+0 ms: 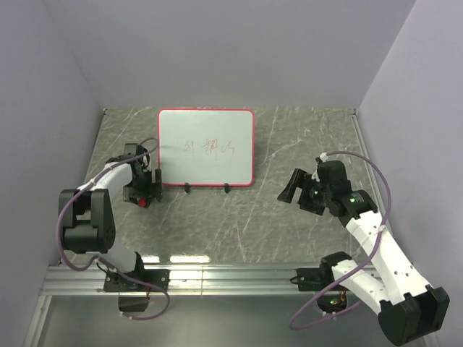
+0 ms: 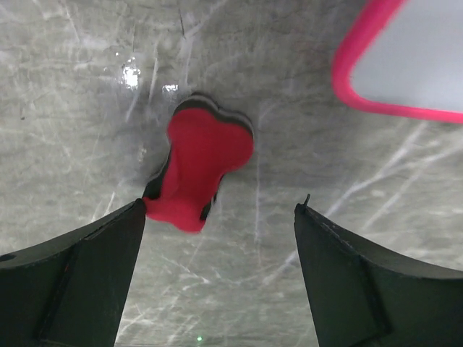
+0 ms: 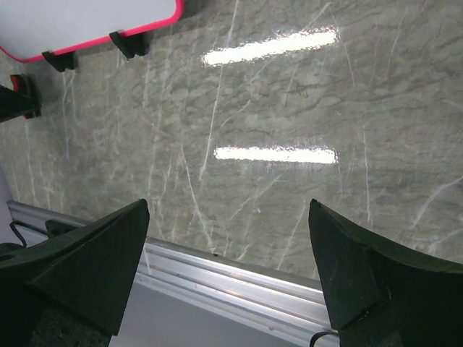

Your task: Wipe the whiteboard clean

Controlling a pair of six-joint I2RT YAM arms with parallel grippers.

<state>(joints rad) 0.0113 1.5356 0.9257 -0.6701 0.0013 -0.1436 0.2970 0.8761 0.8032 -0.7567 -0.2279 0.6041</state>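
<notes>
Whiteboard (image 1: 206, 148) toward far edge of table (image 1: 289, 231), left of centre; red scribbles not yet wiped. Left gripper (image 2: 221, 208) low, jaws apart astride red eraser (image 2: 202, 166) off board's near-left corner, likely lining up a grasp. Right gripper (image 3: 228, 206) agape, empty, parked near right edge.

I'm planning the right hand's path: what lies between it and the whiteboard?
Nothing lies there. Only bare marble table separates the right hand from the whiteboard, as the top view shows.

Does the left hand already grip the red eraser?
No, the eraser lies on the table just ahead of the left hand, which stands wide open and is not closed on it.
</notes>
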